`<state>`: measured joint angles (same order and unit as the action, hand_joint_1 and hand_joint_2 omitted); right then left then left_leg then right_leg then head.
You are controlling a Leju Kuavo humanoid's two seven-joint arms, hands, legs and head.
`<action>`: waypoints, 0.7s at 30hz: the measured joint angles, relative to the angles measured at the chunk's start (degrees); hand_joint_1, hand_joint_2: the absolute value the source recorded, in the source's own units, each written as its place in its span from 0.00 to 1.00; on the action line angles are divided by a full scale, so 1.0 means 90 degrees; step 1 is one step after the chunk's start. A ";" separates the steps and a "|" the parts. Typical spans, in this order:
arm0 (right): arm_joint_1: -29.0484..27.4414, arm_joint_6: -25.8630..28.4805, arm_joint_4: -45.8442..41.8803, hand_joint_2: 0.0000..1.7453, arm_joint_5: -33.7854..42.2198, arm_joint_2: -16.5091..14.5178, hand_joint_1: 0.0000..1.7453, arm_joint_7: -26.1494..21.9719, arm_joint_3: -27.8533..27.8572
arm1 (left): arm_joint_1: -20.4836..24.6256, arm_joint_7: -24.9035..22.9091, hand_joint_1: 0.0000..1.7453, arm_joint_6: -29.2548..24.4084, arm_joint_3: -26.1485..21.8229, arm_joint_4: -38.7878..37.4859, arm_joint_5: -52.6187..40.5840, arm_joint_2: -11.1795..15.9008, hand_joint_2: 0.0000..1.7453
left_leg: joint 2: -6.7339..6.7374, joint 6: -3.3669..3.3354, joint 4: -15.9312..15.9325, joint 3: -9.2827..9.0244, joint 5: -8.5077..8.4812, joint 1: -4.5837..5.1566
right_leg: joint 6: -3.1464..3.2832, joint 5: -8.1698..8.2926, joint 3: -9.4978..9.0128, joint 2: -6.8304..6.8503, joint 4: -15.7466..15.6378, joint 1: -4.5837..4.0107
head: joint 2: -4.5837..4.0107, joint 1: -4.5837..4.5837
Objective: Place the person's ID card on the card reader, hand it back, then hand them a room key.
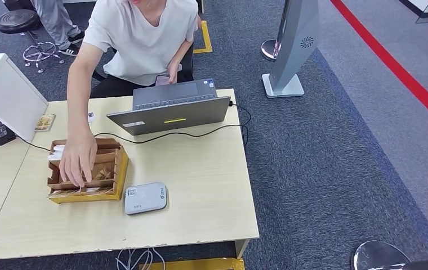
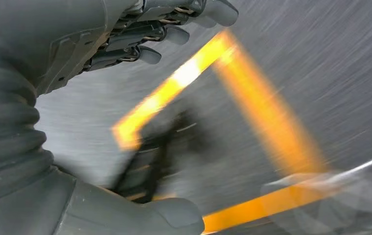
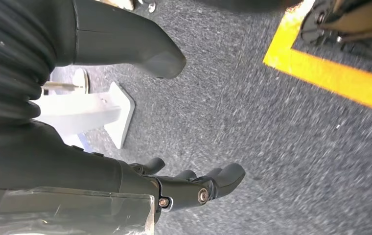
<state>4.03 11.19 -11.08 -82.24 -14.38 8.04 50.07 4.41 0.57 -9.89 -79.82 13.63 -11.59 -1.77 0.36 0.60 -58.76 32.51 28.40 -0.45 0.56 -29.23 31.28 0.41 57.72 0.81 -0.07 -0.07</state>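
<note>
While a person's hand [image 1: 77, 159] reaches into the wooden box [image 1: 116, 169] (just beside the grey card reader [image 1: 145, 198]), the left hand [image 2: 125, 39] and right hand [image 3: 174, 188] hang empty above carpet, fingers apart. No card is clearly discernible, perhaps hidden in the box.

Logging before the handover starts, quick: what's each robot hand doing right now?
Left hand: open, holding nothing, over the floor.
Right hand: open, holding nothing, over the grey carpet.

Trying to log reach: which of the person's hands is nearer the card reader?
Their right hand: it rests in the wooden box beside the card reader. Their left hand is behind the laptop, holding a phone.
</note>
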 joint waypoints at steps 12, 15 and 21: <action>-0.0213 -0.0240 -0.0154 0.00 0.1542 0.0159 0.00 -0.0138 -0.1048 | -0.0131 -0.0215 0.00 0.0291 0.2302 -0.0085 -0.0138 -0.0702 0.00 | 0.0003 -0.0010 -0.0005 -0.0002 0.0007 -0.0020 | -0.0004 -0.0005 0.0001 -0.0005 0.0002 -0.0021 | 0.0000 0.0001; -0.0287 -0.0309 -0.0219 0.00 0.2063 0.0245 0.00 -0.0189 -0.1332 | -0.0204 -0.0211 0.00 0.0343 0.2765 -0.0081 -0.0042 -0.0692 0.00 | 0.0003 -0.0010 -0.0004 -0.0001 0.0007 -0.0021 | -0.0004 -0.0007 0.0001 -0.0005 0.0002 -0.0023 | 0.0000 0.0001; -0.0442 -0.0444 -0.0359 0.00 0.3098 0.0418 0.00 -0.0289 -0.1904 | -0.0365 -0.0193 0.00 0.0443 0.3616 -0.0036 0.0150 -0.0594 0.00 | 0.0003 -0.0010 -0.0004 -0.0001 0.0008 -0.0020 | -0.0005 -0.0007 0.0000 -0.0005 0.0002 -0.0023 | 0.0000 -0.0005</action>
<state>0.05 7.20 -14.31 -54.36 -10.62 5.44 32.94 1.12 -1.17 -5.90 -47.27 13.31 -10.24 -7.12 0.38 0.51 -58.80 32.51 28.47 -0.64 0.51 -29.30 31.29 0.37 57.74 0.61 -0.07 -0.11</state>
